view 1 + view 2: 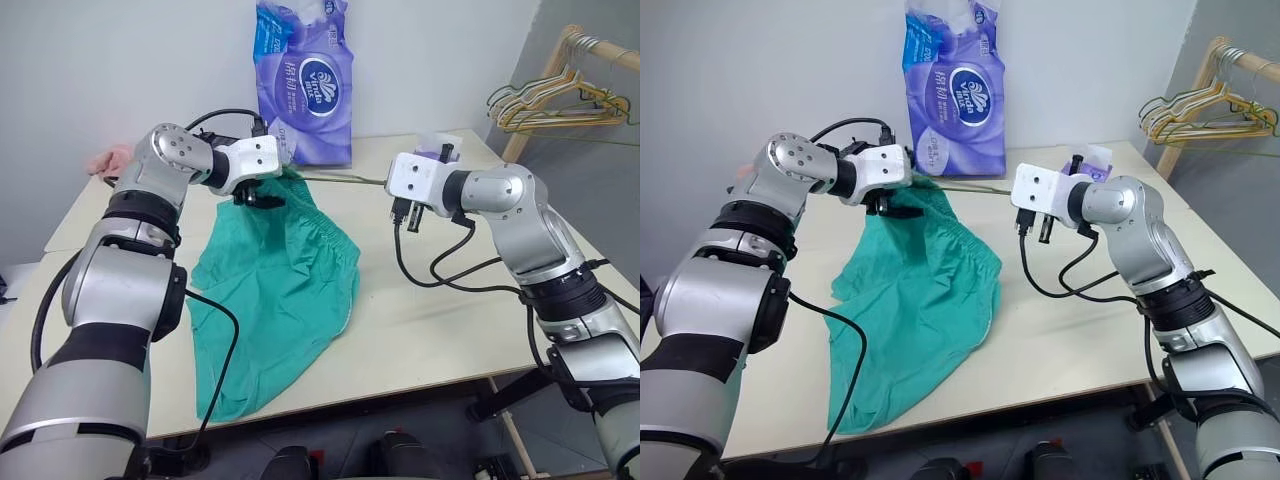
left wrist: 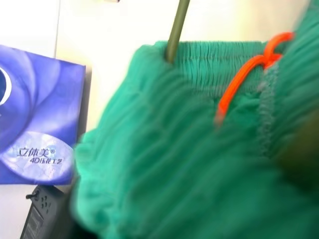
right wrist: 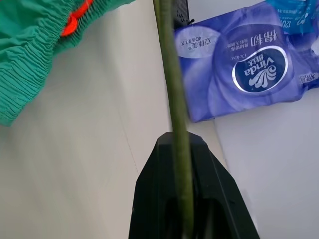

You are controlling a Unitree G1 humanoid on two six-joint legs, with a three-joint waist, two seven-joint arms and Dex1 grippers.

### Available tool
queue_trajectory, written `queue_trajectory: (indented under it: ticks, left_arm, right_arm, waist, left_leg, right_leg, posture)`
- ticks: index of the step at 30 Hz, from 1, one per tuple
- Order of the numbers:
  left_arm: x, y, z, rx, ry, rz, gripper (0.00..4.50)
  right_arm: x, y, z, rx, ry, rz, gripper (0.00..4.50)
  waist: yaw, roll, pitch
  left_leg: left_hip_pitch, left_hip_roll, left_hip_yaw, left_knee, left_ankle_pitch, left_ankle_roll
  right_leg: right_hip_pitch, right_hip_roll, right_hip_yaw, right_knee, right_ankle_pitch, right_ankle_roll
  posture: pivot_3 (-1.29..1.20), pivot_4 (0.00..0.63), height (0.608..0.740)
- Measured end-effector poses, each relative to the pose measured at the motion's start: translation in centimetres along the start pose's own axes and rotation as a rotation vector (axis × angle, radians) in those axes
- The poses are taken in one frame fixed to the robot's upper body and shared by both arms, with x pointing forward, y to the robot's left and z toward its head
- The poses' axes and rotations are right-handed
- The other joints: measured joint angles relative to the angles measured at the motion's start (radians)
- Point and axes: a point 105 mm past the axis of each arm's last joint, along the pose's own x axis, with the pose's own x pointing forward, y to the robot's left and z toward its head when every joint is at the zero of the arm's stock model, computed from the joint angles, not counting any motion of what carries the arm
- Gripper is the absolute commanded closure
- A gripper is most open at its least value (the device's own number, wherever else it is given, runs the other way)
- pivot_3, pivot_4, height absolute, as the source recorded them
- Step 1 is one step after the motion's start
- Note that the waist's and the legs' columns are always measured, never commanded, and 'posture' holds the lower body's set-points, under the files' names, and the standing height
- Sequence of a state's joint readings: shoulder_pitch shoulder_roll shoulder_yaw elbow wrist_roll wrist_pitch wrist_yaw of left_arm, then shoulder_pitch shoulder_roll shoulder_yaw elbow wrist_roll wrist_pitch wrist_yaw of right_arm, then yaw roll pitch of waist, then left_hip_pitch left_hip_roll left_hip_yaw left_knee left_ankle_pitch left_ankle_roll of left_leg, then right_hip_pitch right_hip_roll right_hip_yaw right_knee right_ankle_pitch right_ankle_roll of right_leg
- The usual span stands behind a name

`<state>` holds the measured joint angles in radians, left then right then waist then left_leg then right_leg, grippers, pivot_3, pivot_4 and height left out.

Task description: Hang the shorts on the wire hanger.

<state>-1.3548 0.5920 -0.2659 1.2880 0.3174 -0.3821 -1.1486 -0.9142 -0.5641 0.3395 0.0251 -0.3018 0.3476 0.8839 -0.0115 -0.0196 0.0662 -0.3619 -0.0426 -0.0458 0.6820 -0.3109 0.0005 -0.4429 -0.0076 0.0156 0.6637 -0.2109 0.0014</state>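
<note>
The teal-green shorts (image 1: 285, 270) trail down from their raised waistband onto the beige table (image 1: 440, 330). My left gripper (image 1: 260, 196) is at the top of that waistband, where an orange drawstring (image 2: 249, 74) shows. The wire hanger (image 1: 345, 180), a thin olive wire, runs level from my right gripper (image 3: 180, 149) into the waistband (image 2: 219, 55). The right gripper is shut on the wire, which passes straight between its black fingers (image 3: 154, 199). The rest of the hanger is hidden inside the fabric.
A purple tissue pack (image 1: 303, 80) stands against the wall right behind the shorts. A pink cloth lump (image 1: 108, 160) lies at the table's far left. A small box (image 1: 440, 148) sits behind my right wrist. A wooden rack with several hangers (image 1: 560, 100) stands at the right.
</note>
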Motion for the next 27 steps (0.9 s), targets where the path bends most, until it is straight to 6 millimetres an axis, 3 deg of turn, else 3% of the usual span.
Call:
queue_trajectory:
  ticks: [8, 14, 17, 21, 27]
  left_arm:
    - [-0.1, 0.0, -0.2, 0.003, 0.004, 0.007, 4.47]
    - [0.4, 0.0, -0.2, 0.021, -0.001, 0.037, 4.47]
    - [0.7, -0.2, -0.1, 0.03, -0.003, 0.036, 4.5]
    - [2.4, -0.9, 1.0, 0.034, -0.039, 0.016, 4.5]
    - [2.4, -1.2, 0.1, 0.003, -0.025, 0.021, 4.5]
  right_arm:
    - [0.2, 0.0, 0.4, -0.028, -0.005, -0.008, 4.5]
    - [0.1, -0.1, 0.3, -0.024, 0.006, -0.003, 4.5]
    - [-0.1, -0.1, 0.4, -0.029, 0.003, 0.011, 3.76]
    - [-0.4, 0.5, 2.8, -0.096, -0.08, 0.033, 2.43]
    - [-1.9, 0.7, 2.9, -0.098, -0.076, 0.069, 0.33]
  waist:
    - [0.0, -0.001, -0.001]
    - [-0.001, -0.002, -0.002]
    - [-0.004, -0.003, -0.002]
    - [-0.009, -0.003, -0.002]
    - [-0.02, -0.003, -0.002]
  left_leg:
    - [0.0, 0.0, 0.0, 0.001, 0.0, 0.0]
    - [0.0, 0.0, 0.0, 0.001, 0.0, 0.0]
    - [0.0, 0.0, 0.0, 0.001, 0.0, 0.0]
    - [0.0, 0.0, -0.001, 0.002, 0.0, 0.0]
    - [-0.001, 0.0, -0.001, 0.003, 0.0, 0.0]
  right_leg:
    - [0.0, 0.0, 0.0, 0.0, 0.0, 0.0]
    - [0.0, 0.0, 0.0, 0.001, 0.0, -0.001]
    - [0.0, 0.0, 0.0, 0.001, 0.0, -0.001]
    - [0.0, 0.0, 0.0, 0.001, 0.0, -0.001]
    - [0.0, 0.0, -0.001, 0.001, 0.0, -0.001]
  posture:
    - [-0.02, 0.0, 0.74]
    - [-0.02, 0.0, 0.74]
    - [-0.02, 0.0, 0.74]
    - [-0.05, 0.006, 0.74]
    - [-0.06, 0.015, 0.74]
